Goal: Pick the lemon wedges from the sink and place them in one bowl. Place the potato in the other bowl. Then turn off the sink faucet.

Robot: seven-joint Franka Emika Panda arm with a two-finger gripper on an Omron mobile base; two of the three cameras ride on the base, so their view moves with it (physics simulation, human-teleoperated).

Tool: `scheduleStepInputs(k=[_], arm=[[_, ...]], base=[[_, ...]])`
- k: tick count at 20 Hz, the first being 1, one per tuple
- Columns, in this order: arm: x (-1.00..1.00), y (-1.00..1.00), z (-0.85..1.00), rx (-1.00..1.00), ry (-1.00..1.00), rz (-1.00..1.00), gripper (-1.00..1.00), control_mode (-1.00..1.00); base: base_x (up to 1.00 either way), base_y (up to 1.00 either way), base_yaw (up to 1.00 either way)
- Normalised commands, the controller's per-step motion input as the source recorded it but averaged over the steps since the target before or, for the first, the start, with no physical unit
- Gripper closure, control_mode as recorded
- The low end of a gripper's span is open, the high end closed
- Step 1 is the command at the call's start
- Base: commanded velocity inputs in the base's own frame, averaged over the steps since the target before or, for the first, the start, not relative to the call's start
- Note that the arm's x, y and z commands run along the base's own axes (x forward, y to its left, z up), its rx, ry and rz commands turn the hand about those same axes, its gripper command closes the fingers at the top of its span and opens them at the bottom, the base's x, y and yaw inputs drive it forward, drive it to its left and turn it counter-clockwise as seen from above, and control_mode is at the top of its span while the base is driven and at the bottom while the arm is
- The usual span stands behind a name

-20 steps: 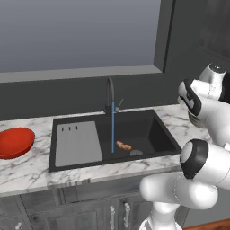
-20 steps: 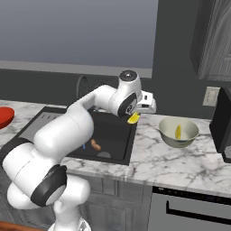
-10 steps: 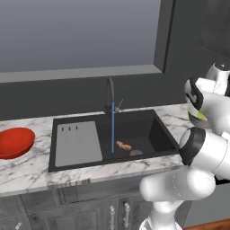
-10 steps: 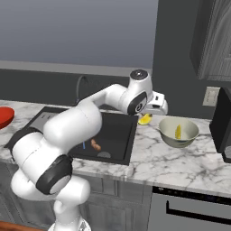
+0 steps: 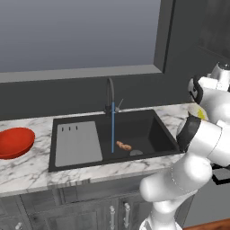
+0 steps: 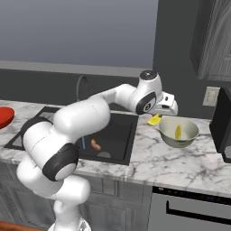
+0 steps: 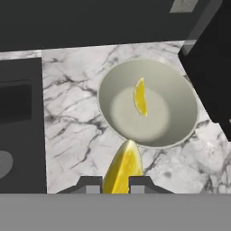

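Even, soft, sharp rendered light

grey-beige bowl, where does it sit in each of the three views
Left base view: partly visible at the right edge, behind the arm, which fills that side.
Right base view: the grey-beige bowl stands on the marble counter right of the sink, one lemon wedge inside.
Hand view: the bowl lies centre, past the wedge held in the end effector.
Shared landmark: the sink, left of the bowl in the right base and hand views.
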Motion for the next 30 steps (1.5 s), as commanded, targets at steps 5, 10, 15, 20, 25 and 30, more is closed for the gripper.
scheduleStepInputs(k=[5, 10, 15, 20, 25, 30], arm=[[0.18, -0.24, -0.16, 0.00, 0.00, 0.00, 1.00, -1.00], [0.19, -0.15, -0.06, 0.00, 0.00, 0.00, 1.00, -1.00], [0.20, -0.08, -0.08, 0.00, 0.00, 0.00, 1.00, -1.00], [0.23, -0.05, -0.22, 0.00, 0.00, 0.00, 1.00, -1.00], [0.25, -0.10, -0.27, 0.00, 0.00, 0.00, 1.00, -1.00], [0.26, -0.19, -0.17, 0.00, 0.00, 0.00, 1.00, -1.00]], base=[[0.00, 0.00, 0.00], [0.00, 0.00, 0.00], [0.00, 0.00, 0.00], [0.00, 0.00, 0.00], [0.00, 0.00, 0.00], [0.00, 0.00, 0.00]])
